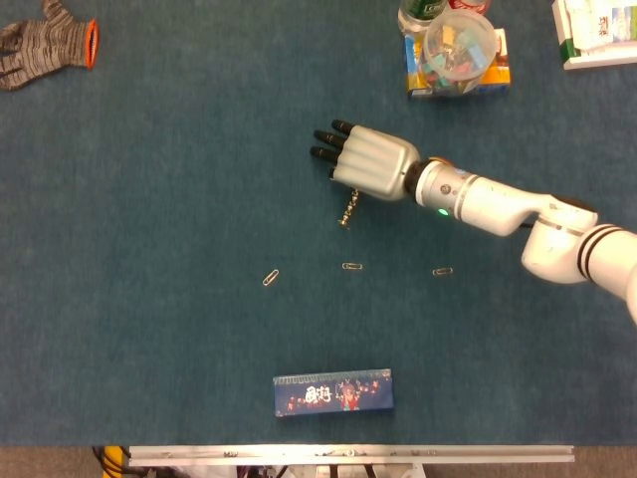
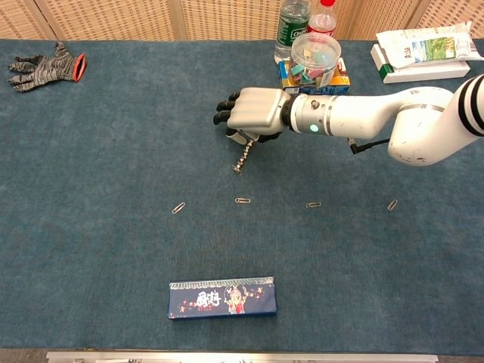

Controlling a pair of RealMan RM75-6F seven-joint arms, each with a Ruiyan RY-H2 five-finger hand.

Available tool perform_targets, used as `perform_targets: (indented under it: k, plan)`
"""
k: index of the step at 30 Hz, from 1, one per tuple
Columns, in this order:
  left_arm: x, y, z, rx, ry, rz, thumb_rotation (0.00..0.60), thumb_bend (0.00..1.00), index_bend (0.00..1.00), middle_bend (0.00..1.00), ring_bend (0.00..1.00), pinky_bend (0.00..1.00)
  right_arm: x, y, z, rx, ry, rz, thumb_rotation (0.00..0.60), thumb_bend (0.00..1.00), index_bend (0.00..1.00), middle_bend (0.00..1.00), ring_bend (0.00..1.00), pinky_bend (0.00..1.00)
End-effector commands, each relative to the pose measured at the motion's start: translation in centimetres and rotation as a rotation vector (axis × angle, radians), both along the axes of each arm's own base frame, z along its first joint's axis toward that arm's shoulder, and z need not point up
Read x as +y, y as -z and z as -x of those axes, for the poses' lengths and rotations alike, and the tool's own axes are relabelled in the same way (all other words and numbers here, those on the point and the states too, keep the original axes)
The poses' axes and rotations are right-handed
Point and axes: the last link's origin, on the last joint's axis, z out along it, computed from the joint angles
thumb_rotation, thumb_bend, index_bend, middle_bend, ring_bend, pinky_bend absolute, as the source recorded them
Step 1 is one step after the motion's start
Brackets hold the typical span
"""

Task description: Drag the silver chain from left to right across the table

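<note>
Right hand (image 1: 370, 162): palm down near table (image 1: 159, 199) centre, fingers curled over the silver chain (image 1: 348, 211)'s upper end, apparently clamped on it.
Chain: trails toward 7 o'clock, tail on cloth.
Technique: pull steadily toward 3 o'clock, low, clear of the paper clips (image 1: 352, 267).

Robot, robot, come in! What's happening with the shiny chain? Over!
Right hand grips silver chain, its end trailing on the cloth. Left hand not in view. Paper clips lie nearer than the path rightward.
</note>
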Motion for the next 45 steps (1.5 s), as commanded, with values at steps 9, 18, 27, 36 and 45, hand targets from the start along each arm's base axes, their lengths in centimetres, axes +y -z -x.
perform_targets:
  k: [9,18,27,36,45]
  plan:
    - [0.0,0.1,-0.1,0.001,0.007,0.008,0.6,0.12,0.52,0.18,0.06,0.01,0.6,-2.3,1.1,-0.01,0.015,-0.001,0.6,1.0,0.6,0.12,0.02,0.14]
    - [-0.1,0.1,-0.3,0.001,0.011,0.006,0.6,0.12,0.52,0.18,0.06,0.01,0.7,-1.8,0.7,-0.023,0.021,0.013,0.6,1.0,0.55,0.12,0.02,0.14]
    - [-0.2,-0.2,-0.1,-0.008,0.008,-0.005,0.6,0.12,0.52,0.18,0.06,0.01,0.7,-0.6,-0.1,-0.024,0.015,0.007,0.6,1.0,0.52,0.12,0.02,0.14]
    - [-0.2,-0.3,0.0,-0.013,0.007,-0.008,0.6,0.12,0.52,0.18,0.06,0.01,0.4,0.2,-0.2,-0.016,0.018,0.006,0.6,1.0,0.52,0.12,0.02,0.14]
    - [-0.2,-0.3,-0.1,-0.015,0.005,-0.003,0.6,0.12,0.52,0.18,0.06,0.01,0.3,0.4,0.3,-0.008,0.03,0.002,0.6,1.0,0.52,0.12,0.02,0.14]
